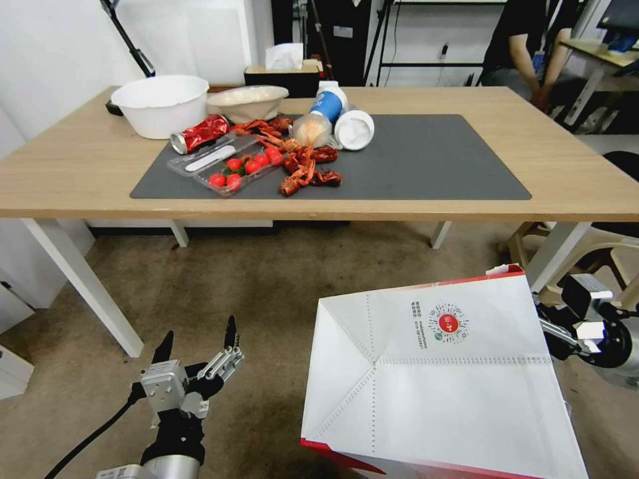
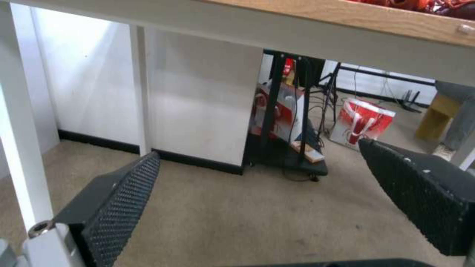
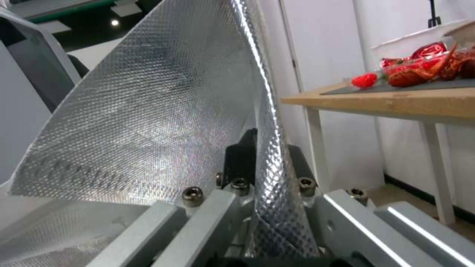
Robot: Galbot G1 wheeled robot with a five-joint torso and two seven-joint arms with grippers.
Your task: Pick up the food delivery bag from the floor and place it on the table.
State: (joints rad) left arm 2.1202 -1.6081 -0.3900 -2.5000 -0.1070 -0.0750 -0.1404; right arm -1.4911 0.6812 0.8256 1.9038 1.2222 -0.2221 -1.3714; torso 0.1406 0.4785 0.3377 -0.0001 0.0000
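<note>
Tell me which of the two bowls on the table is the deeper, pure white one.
The white bowl at the table's far left corner. The beige bowl beside it, toward the mat, is shallower and filled with something pale.

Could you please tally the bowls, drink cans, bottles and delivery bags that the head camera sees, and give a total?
Bowls: 2
Drink can, crushed, red: 1
Bottle, blue label, lying down: 1
Food delivery bag, white with red sides: 1
Total: 5
</note>
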